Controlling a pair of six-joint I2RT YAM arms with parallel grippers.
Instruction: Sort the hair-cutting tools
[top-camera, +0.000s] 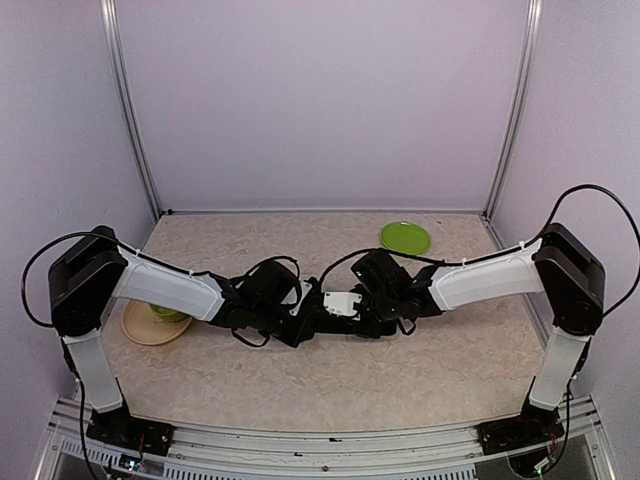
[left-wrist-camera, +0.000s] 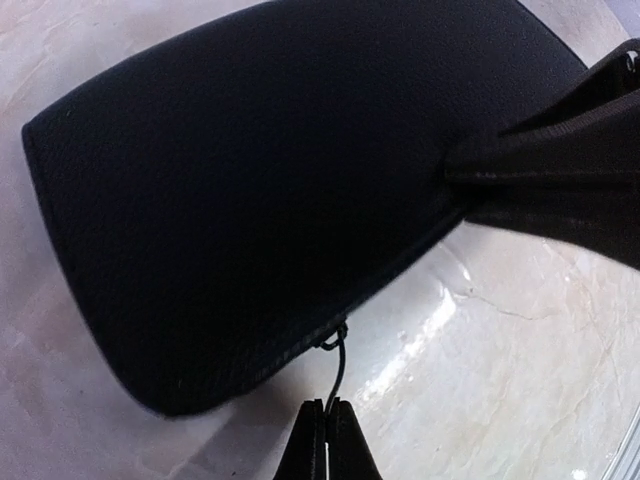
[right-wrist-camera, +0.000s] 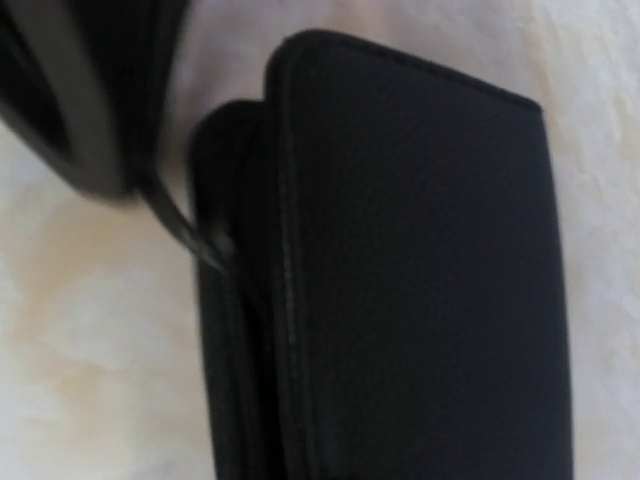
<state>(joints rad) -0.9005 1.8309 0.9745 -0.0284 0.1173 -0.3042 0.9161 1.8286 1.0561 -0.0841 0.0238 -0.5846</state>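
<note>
**Black case held between two grippers**

The hair-cutting tools show in no view, so where they lie cannot be told. The black case (left-wrist-camera: 230, 200) sits just ahead of the left gripper (left-wrist-camera: 327, 445), which is pinched tight on the case's thin cord (left-wrist-camera: 341, 365). The right gripper (left-wrist-camera: 470, 175) clamps the case's edge. A green plate (top-camera: 405, 237) sits well beyond it.

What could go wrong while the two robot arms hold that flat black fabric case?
The left gripper pinches only a thin black pull cord on the flat black fabric case; it could slip free or snap. The right gripper clamps just one edge, so the case might twist loose. The two grippers sit very close and could bump.
</note>
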